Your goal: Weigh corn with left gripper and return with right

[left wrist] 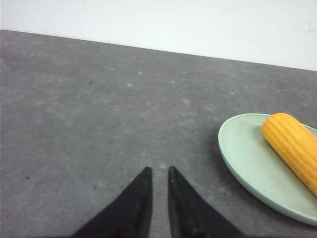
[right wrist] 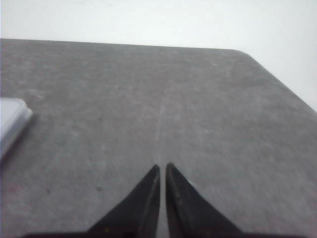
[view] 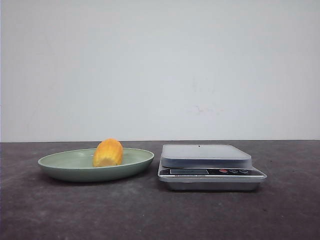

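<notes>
The corn (view: pixel 108 153), a stubby yellow-orange cob piece, lies on a pale green plate (view: pixel 60 165) on the left of the dark table. In the left wrist view the corn (left wrist: pixel 292 148) and plate (left wrist: pixel 242 158) sit off to one side of my left gripper (left wrist: pixel 159 169). That gripper hovers over bare table, shut, with only a thin gap between its black tips and nothing held. My right gripper (right wrist: pixel 162 165) is also shut and empty over bare table, away from the corn. Neither gripper shows in the front view.
A silver digital scale (view: pixel 206 156) with a flat weighing pan stands right of the plate; its corner (right wrist: pixel 10 124) shows in the right wrist view. A white wall backs the table. The table's far corner (right wrist: pixel 242 52) lies ahead of the right gripper.
</notes>
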`<state>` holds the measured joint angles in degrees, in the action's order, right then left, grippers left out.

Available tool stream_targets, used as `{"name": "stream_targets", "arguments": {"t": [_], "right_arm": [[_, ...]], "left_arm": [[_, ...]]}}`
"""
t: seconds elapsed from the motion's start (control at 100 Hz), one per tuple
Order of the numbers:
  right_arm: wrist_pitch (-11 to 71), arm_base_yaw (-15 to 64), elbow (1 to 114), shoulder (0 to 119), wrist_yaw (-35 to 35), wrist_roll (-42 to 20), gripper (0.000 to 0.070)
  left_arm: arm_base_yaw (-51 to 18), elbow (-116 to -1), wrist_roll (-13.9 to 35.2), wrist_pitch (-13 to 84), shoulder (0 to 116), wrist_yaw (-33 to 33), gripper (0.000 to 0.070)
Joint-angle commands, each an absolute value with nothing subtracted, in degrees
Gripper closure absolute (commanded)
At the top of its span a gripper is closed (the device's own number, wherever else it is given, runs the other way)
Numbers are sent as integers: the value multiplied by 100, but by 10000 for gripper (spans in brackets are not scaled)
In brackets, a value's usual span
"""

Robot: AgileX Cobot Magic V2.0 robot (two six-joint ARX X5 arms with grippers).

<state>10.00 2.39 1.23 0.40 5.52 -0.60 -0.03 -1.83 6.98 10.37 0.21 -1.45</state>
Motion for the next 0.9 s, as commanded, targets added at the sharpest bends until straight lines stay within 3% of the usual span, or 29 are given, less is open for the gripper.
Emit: {"name": "stream_targets", "arguments": {"t": [0.0,0.89], "right_arm": [[976,239,75,23,537,-86,685],[899,244,75,23,543,-143,685]], "left_arm": [[-1,-123,657,1007,19,-150,683],[-1,-123,655,1007,19,-150,683]]}}
